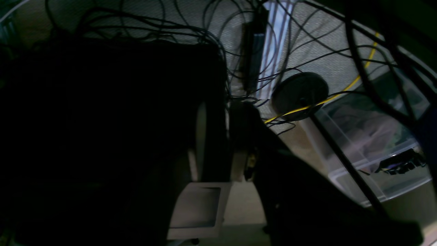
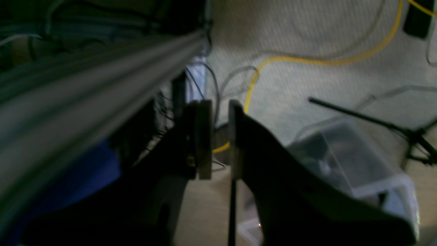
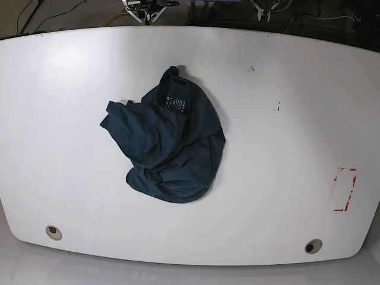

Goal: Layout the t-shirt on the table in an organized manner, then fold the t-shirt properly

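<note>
The right claw [image 2: 220, 143] hangs below the bench edge with a narrow gap between its flat pads, gripping nothing. The left claw [image 1: 218, 143] shows only one pale pad clearly, so I cannot tell its state. Both appear at the top of the base view. The t-shirt [image 3: 169, 145], soft dark teal cotton, lies crumpled left of centre on the glossy white bench [image 3: 285, 130], neck label up, seemingly awaiting spreading.

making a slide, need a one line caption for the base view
Crumpled dark t-shirt lying in a heap on the white table, label facing up, red tape mark off to one side, ends of both arms in view at the top.
</note>
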`<state>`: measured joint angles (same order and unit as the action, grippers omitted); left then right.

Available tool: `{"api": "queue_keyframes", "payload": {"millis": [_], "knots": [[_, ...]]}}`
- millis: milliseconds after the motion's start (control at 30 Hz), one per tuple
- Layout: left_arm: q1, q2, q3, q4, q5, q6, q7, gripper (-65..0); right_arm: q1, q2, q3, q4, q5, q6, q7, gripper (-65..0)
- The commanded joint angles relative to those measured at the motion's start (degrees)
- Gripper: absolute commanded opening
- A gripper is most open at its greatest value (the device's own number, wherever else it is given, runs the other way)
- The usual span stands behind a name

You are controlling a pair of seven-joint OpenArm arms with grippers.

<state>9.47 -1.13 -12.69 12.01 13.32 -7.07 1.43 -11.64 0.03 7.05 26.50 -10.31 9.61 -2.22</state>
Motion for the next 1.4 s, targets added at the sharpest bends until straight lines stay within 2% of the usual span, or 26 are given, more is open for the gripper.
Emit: {"api": "queue_keyframes", "payload": {"millis": [0, 200, 500, 733, 900, 1367], "knots": [[0.6, -0.1, 0.0, 0.3, 0.3, -0.2, -0.2, -53.7, -0.2, 0.2, 0.0, 0.3, 0.2, 0.2, 0.0, -57.1], [1.2, -0.5, 0.0, 0.4, 0.1, -0.2, -0.2, -53.7, -0.6, 0.2, 0.3, 0.4, 0.3, 0.2, 0.2, -57.2], [3.8, -0.4, -0.2, 4.3, 0.0, -0.3, -2.6, -53.7, -4.4, 0.3, 0.5, 3.2, 0.4, 0.1, 4.5, -57.2], [8.0, -0.2, -0.2, 10.0, 0.0, -0.3, -3.7, -53.7, -11.2, 0.2, 0.5, 13.6, 0.5, 0.1, 4.2, -57.2], [11.4, -0.1, -0.3, 15.5, -0.1, -0.3, -3.7, -53.7, -15.8, 0.1, 0.5, 21.6, 0.5, 0.2, 2.1, -57.2], [26.1, 1.3, 0.0, 39.9, -0.2, -0.4, -3.5, -53.7, -31.3, -1.2, 0.5, 45.5, 0.5, 0.3, -3.0, -57.2]]}}
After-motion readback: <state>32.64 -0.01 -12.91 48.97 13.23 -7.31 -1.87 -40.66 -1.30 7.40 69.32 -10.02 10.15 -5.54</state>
